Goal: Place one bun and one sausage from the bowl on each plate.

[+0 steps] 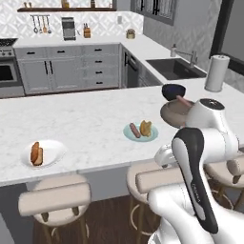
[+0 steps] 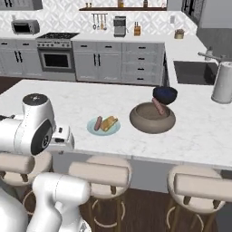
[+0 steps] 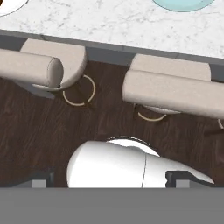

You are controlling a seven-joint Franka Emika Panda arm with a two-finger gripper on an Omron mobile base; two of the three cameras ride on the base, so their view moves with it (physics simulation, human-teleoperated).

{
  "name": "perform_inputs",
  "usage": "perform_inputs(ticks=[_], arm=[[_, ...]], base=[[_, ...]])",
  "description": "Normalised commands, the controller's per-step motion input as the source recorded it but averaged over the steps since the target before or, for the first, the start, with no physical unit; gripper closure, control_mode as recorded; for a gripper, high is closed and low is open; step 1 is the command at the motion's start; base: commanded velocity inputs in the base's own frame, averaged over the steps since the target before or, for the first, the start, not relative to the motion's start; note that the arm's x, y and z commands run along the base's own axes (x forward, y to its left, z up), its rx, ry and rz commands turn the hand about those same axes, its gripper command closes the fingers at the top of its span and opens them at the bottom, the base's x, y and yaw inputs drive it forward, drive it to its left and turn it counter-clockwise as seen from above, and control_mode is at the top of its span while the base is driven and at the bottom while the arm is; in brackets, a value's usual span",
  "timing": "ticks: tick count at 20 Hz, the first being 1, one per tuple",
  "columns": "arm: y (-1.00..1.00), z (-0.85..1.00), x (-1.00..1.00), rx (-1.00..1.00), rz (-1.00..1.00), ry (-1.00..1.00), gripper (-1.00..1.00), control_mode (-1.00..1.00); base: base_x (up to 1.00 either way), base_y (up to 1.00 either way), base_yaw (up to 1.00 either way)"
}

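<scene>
In the left base view, the white plate (image 1: 53, 153) is sitting near the front edge of the marble counter (image 1: 86, 121) and carrying what looks like only a bun, while the pale blue plate (image 1: 151, 135) further right is holding a sausage (image 1: 135, 130) and a bun (image 1: 146, 128); behind it the speckled stone bowl (image 1: 172, 114) is partly hiding behind the arm, with one sausage (image 1: 182, 100) leaning out of it and a dark blue bowl (image 1: 173, 89) just beyond. In the right base view, the pale blue plate (image 2: 93, 129) is lying just left of the stone bowl (image 2: 152, 121), both on the counter, and the remaining sausage (image 2: 158, 106) is resting against the bowl's inner wall. In the hand view, the camera is looking down past the counter edge at two bar stools (image 3: 175, 89) over dark flooring, and the gripper (image 3: 111, 183) is showing just its dark finger tips at the bottom, well apart and with nothing between them, so it appears to be standing open and carrying nothing. Judging from both plates, only the pale blue one is already bearing its pair, so the task looks not yet complete.
</scene>
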Motion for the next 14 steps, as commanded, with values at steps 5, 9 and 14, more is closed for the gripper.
perform_inputs(ticks=[5,9,14], arm=[[0.00,0.00,0.00,0.00,0.00,0.00,-1.00,1.00],[0.00,0.00,0.00,0.00,0.00,0.00,-1.00,1.00],[0.00,0.00,0.00,0.00,0.00,0.00,-1.00,1.00]], base=[[0.37,-1.00,-0.04],[0.59,-1.00,-0.03],[0.72,-0.99,-0.01]])
